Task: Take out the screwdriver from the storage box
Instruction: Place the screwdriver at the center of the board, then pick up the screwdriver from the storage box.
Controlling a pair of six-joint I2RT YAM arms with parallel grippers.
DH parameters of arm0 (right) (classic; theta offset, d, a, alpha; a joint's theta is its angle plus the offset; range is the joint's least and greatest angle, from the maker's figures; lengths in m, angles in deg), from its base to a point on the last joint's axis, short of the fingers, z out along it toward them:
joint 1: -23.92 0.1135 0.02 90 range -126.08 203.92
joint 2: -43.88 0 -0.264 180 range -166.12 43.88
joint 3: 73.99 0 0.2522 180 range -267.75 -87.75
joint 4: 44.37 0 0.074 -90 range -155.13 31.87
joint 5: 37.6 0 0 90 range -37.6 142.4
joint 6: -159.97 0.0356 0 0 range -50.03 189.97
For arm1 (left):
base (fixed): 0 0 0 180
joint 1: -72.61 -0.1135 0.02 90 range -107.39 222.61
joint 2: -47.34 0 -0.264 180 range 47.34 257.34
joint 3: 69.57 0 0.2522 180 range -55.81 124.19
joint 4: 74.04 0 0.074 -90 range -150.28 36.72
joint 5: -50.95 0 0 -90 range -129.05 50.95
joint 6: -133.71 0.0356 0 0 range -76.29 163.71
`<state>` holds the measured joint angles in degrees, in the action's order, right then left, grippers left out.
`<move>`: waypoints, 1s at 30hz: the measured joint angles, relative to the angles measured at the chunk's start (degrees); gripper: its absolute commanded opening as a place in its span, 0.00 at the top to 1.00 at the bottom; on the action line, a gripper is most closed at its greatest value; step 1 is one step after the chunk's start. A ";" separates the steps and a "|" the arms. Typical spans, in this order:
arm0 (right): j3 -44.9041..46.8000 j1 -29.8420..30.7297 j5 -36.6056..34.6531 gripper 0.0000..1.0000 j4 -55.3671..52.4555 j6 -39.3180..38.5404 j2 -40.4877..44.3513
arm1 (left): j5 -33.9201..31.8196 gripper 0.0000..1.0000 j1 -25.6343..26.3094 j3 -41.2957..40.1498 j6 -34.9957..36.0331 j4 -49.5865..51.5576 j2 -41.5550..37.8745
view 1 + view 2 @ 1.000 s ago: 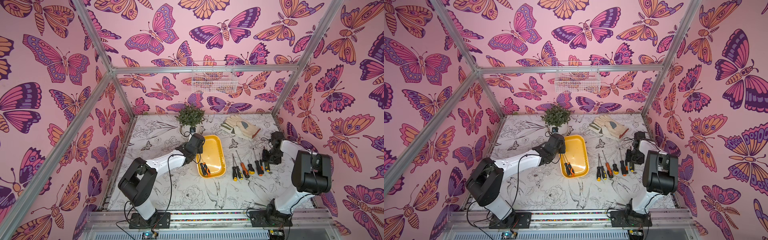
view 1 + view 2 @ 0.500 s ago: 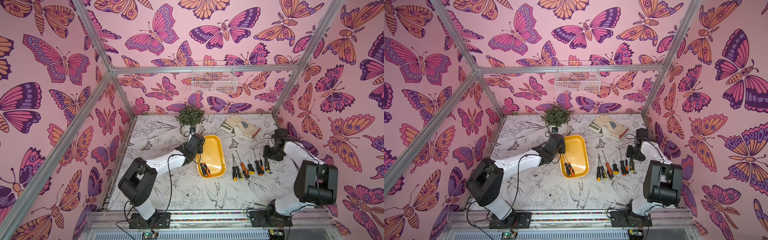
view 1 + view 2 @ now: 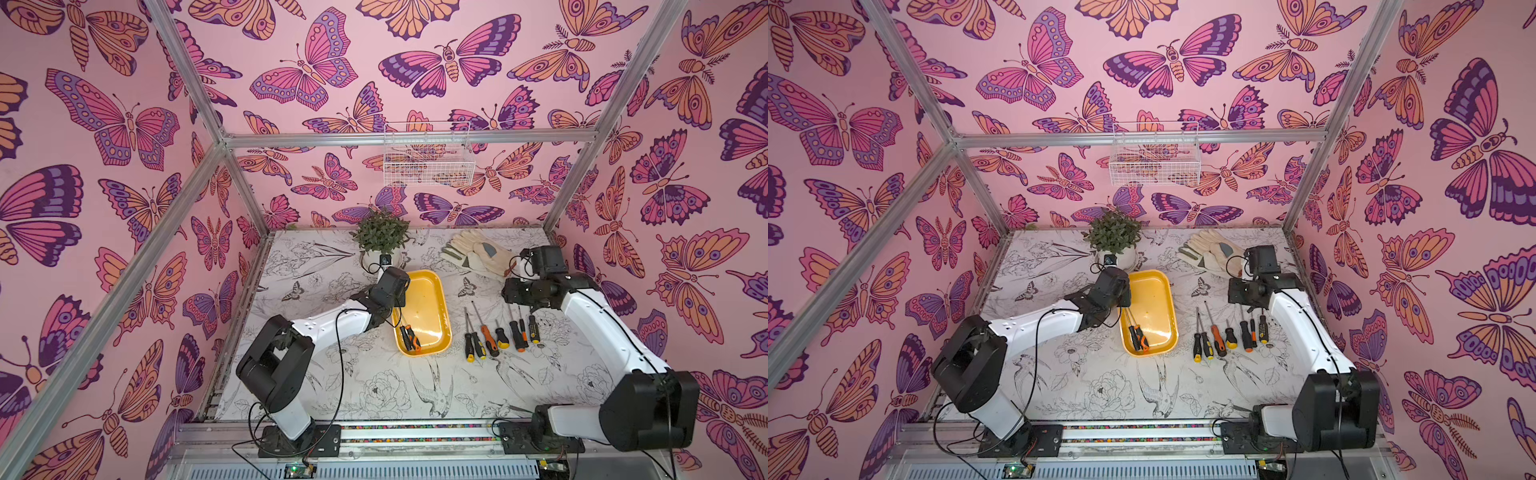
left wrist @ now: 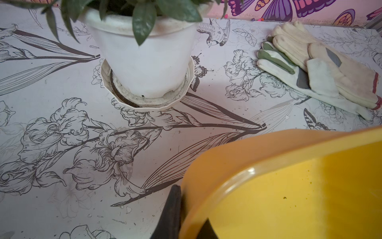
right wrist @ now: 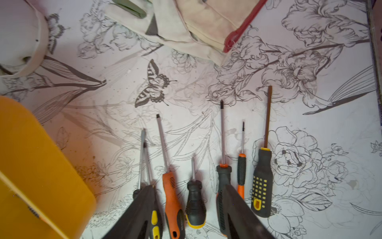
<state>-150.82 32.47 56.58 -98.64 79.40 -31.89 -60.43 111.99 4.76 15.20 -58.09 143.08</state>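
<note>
The yellow storage box (image 3: 428,303) lies mid-table in both top views. Two screwdrivers (image 3: 409,338) with black and orange handles rest in its near left corner. My left gripper (image 3: 398,308) is shut on the box's left rim (image 4: 231,165). In the left wrist view one finger (image 4: 172,211) sits outside the wall and the other inside. My right gripper (image 3: 515,293) hovers open over the far ends of several screwdrivers (image 3: 498,334) lined up on the table right of the box. In the right wrist view its fingers (image 5: 144,202) straddle the handles with nothing held.
A potted plant (image 3: 380,237) stands just behind the box. Pale work gloves (image 3: 478,253) lie at the back right, close to my right wrist. A white wire basket (image 3: 428,156) hangs on the back wall. Frame posts mark the table corners.
My right gripper has pulled back from the screwdriver row toward the far left, its jaws widening. The left arm and the box have not moved.
</note>
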 measured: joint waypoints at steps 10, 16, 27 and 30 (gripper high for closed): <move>1.22 14.53 0.17 0.37 -0.52 6.01 4.61 | 0.00 1.00 0.00 0.00 0.00 0.00 0.00; 1.53 23.23 -1.27 0.34 0.74 9.55 3.76 | 0.00 1.00 0.00 0.00 0.00 0.00 0.00; 0.98 32.94 -4.39 0.33 5.46 13.70 -3.74 | 0.00 1.00 0.00 0.00 0.00 0.00 0.00; 0.98 35.32 -5.40 0.33 7.61 15.15 -4.94 | 0.00 1.00 0.00 0.00 0.00 0.00 0.00</move>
<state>-149.83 67.79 51.18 -91.03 94.54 -36.83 -60.43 111.99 4.76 15.20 -58.09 143.08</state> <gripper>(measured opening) 0.667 0.113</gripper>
